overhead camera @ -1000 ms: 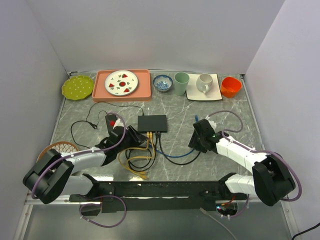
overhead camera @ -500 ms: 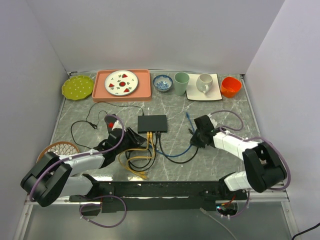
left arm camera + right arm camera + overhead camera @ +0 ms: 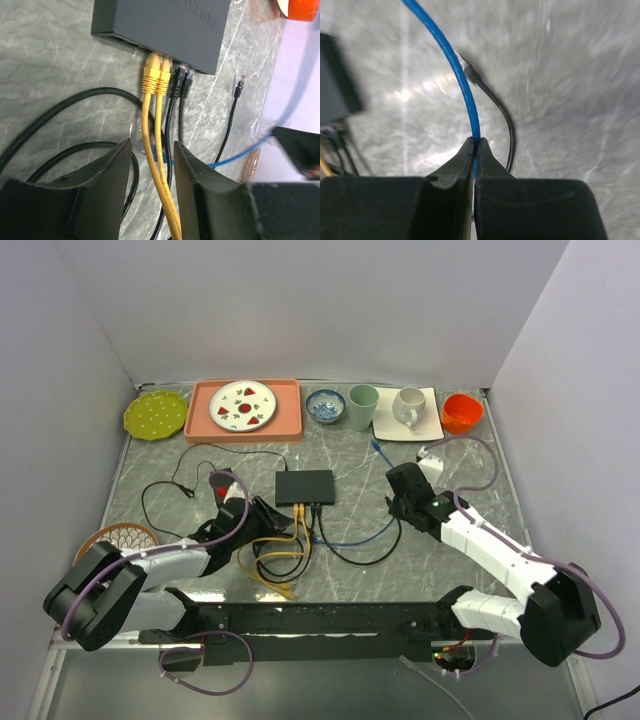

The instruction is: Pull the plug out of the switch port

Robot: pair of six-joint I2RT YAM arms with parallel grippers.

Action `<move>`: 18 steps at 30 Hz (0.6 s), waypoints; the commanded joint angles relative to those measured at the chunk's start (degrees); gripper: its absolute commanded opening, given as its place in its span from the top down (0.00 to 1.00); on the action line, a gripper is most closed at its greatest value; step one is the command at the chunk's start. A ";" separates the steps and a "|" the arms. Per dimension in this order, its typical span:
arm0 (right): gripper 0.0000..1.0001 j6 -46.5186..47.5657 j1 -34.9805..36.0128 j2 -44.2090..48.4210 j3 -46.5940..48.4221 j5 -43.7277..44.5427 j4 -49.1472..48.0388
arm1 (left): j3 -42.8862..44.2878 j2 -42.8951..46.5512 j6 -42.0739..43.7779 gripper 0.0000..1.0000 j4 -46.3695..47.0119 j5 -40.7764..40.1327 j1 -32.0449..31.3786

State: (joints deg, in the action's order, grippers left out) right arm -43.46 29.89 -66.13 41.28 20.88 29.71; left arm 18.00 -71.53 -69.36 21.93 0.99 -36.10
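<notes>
Fingers of my left gripper [image 3: 151,155] hang spread, astride the yellow cables [image 3: 159,190]. These are seated in the switch [image 3: 165,25] just ahead, beside the black plugs [image 3: 181,86]. My right gripper [image 3: 474,146] is clenched on the blue cable [image 3: 456,75]. The blue plug [image 3: 373,444] lies loose beyond it, so the pull looks done; letting go remains.

The grey marbled table [image 3: 350,455] carries the switch [image 3: 306,486], a pink tray [image 3: 290,410] well behind it, and yellow cables [image 3: 161,84] at its socket side.

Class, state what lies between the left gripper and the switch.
Yellow cables and black cables plugged into the switch, shown in the left wrist view.
</notes>
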 commanded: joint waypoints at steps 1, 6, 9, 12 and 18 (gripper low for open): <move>1.00 3.47 3.07 3.46 6.62 15.84 9.38 | 0.19 -1.24 -1.21 0.55 2.94 -0.82 -0.38; 1.00 5.93 4.21 3.99 10.21 24.70 12.64 | 0.63 -2.30 -1.30 0.55 2.76 -0.38 -0.38; 1.00 6.20 4.65 2.33 12.94 30.77 15.89 | 0.90 -2.30 -1.04 0.55 2.24 -0.55 -0.29; 1.00 4.80 4.65 0.13 14.70 33.95 19.14 | 1.25 -2.65 -0.77 0.55 1.71 -0.56 -0.38; 1.00 3.12 -1.13 3.71 11.74 24.32 9.52 | 2.04 -3.00 -0.42 0.55 1.09 -0.38 -0.38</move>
State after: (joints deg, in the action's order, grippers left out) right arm -39.07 33.17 -66.32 53.91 48.31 45.32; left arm 18.06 -74.04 -69.84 21.93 1.02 -36.21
